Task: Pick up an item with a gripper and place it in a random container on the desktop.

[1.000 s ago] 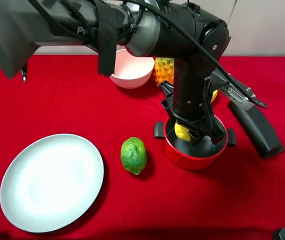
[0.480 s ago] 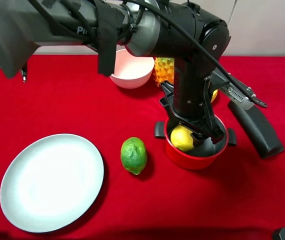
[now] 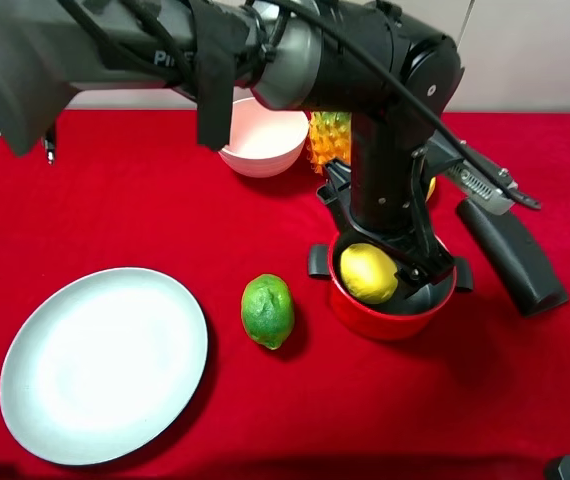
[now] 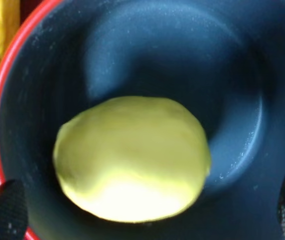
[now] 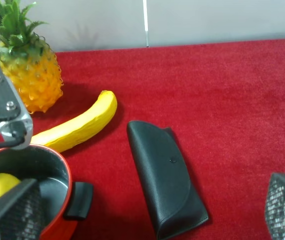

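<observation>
Where the round pot (image 3: 393, 320) dips, a smooth oval lemon (image 3: 368, 273) lies.

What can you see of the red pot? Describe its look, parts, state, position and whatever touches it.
The red pot is round, with a glossy red outside and a dark grey inside. Two short black handles stick out on opposite sides. It stands upright on the red cloth; in the high view it is right of the green fruit and apart from it. A lemon rests inside. The left gripper hangs open over it; whether it touches the pot cannot be told.
</observation>
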`<control>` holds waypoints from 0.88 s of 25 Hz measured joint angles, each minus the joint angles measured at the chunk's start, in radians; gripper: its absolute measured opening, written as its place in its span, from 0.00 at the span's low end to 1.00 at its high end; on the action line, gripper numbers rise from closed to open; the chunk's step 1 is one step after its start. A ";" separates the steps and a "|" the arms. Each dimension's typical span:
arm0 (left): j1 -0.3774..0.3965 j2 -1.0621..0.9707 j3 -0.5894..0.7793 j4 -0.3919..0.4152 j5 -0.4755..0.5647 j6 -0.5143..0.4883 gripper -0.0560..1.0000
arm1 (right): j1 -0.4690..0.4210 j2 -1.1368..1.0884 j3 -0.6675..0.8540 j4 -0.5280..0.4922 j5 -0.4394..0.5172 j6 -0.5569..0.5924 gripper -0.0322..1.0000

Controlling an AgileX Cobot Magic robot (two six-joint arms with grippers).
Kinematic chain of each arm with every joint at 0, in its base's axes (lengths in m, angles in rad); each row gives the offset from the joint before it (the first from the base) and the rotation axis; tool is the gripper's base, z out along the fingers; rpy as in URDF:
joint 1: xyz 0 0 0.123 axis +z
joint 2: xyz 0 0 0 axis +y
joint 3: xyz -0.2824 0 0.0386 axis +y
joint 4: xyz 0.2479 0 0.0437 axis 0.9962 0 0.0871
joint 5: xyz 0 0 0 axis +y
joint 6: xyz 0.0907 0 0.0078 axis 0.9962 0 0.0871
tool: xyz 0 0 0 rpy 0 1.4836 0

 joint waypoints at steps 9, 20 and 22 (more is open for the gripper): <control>0.000 0.000 -0.133 -0.004 0.148 0.000 0.99 | 0.000 0.000 0.000 0.000 0.000 0.000 0.70; 0.000 -0.018 -0.239 -0.002 0.242 0.008 0.99 | 0.000 0.000 0.000 0.000 0.000 0.000 0.70; 0.000 -0.035 -0.239 0.001 0.242 0.008 0.99 | 0.000 0.000 0.000 0.000 0.000 0.000 0.70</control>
